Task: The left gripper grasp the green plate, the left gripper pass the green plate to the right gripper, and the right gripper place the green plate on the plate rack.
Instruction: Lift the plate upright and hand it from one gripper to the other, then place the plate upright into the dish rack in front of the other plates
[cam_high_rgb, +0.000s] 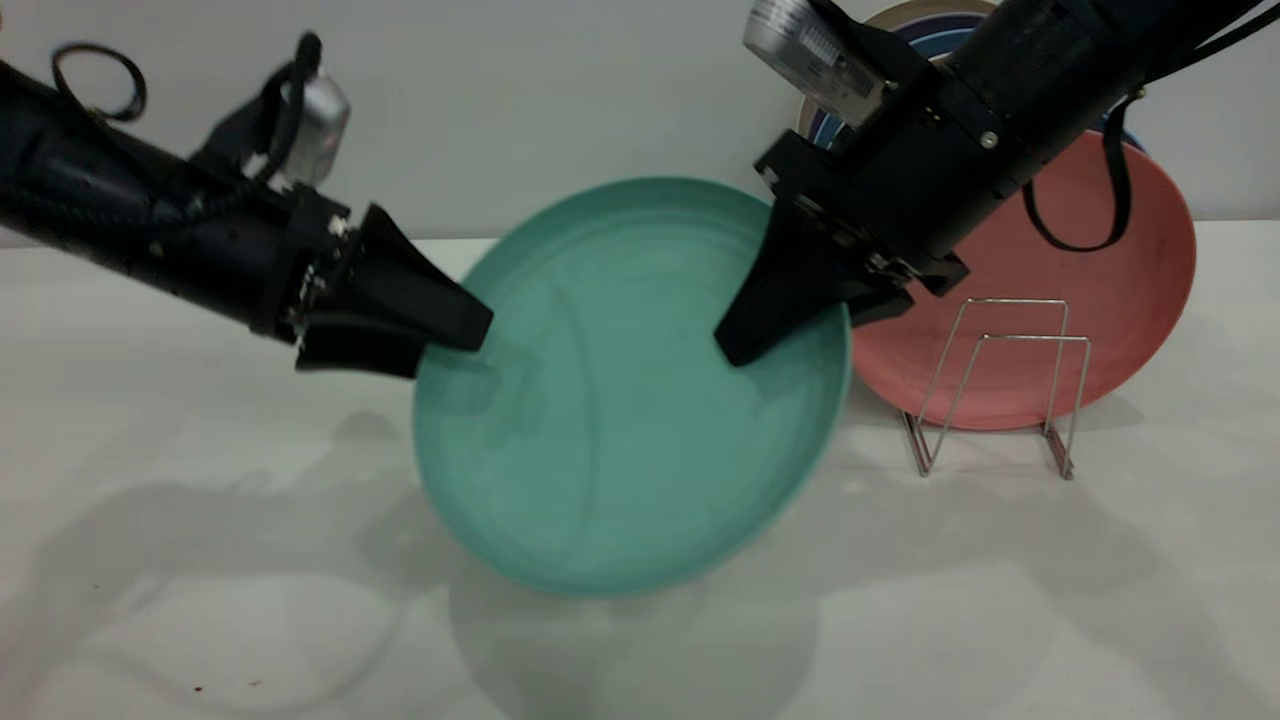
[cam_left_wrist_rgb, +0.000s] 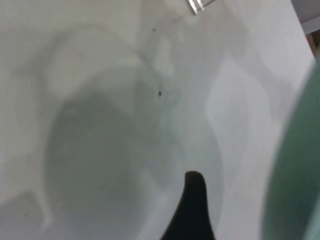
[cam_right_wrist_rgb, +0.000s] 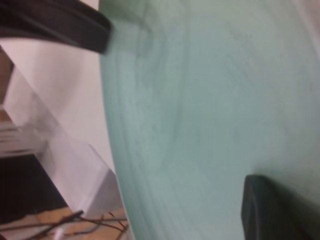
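The green plate (cam_high_rgb: 620, 400) hangs tilted above the table, its face toward the exterior camera. My right gripper (cam_high_rgb: 790, 330) is shut on its upper right rim; one finger (cam_right_wrist_rgb: 270, 210) presses on the plate's face (cam_right_wrist_rgb: 210, 110). My left gripper (cam_high_rgb: 450, 345) straddles the plate's left rim with its jaws open. Its finger (cam_left_wrist_rgb: 192, 205) stands apart from the plate's edge (cam_left_wrist_rgb: 295, 180), with bare table showing between them. The other left finger shows in the right wrist view (cam_right_wrist_rgb: 60, 25) at the rim. The plate rack (cam_high_rgb: 1000, 390) stands on the table to the plate's right.
A salmon-pink plate (cam_high_rgb: 1100, 290) stands in the rack. Blue plates (cam_high_rgb: 930, 40) stand behind the right arm. The white table (cam_high_rgb: 200, 560) spreads below and to the left. A bit of rack wire (cam_left_wrist_rgb: 197, 5) shows in the left wrist view.
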